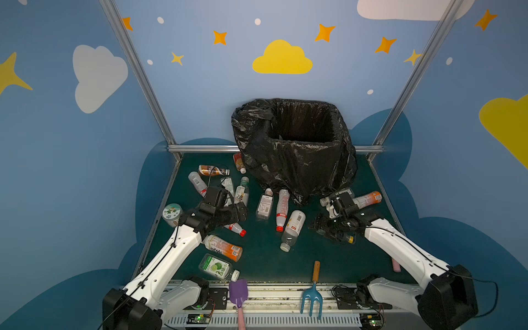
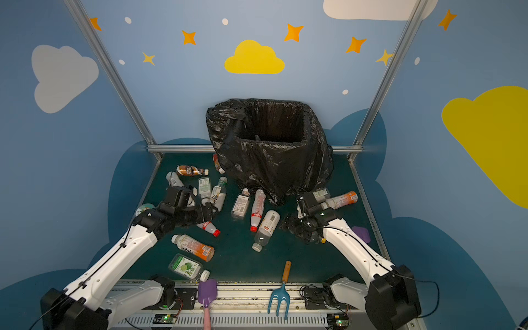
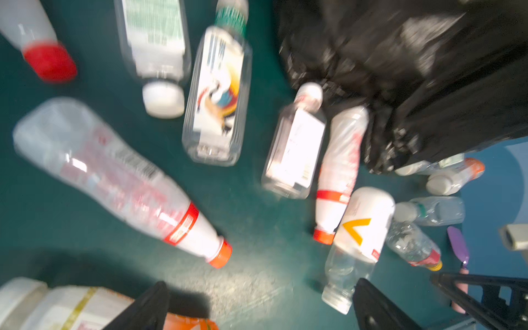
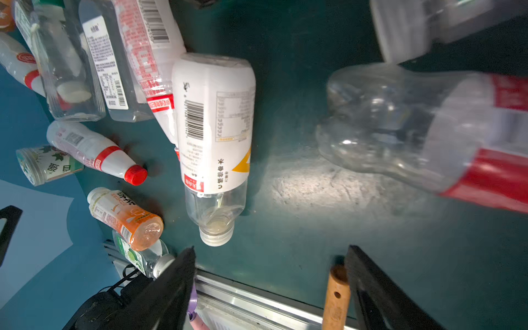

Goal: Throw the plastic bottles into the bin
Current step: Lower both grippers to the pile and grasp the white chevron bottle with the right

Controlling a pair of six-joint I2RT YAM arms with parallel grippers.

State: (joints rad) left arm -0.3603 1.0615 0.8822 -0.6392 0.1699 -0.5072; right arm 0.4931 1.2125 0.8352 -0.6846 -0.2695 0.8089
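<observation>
Worktop [image 1: 265, 251]: green and littered. Bin [image 1: 294, 160] stands at its far edge, mouth up, with the inside too dark to read. Plastic bottles [image 1: 293, 225] all lie flat on the worktop, in front of the bin and to either side. Step in hand, by my judgement: picking a target, nothing lifted. Left claw [image 3: 261, 285] is spread wide and empty, near a red-banded bottle [image 3: 120, 177]. Right claw [image 4: 271, 250] is parted and empty, near the white-labelled bottle [image 4: 214, 128]. Next move: descend, straddle one body crosswise, close.

Right before the bin [image 1: 297, 160], three bottles [image 1: 282, 208] block you; farther out from it, the counter [image 1: 268, 263] lies open.
</observation>
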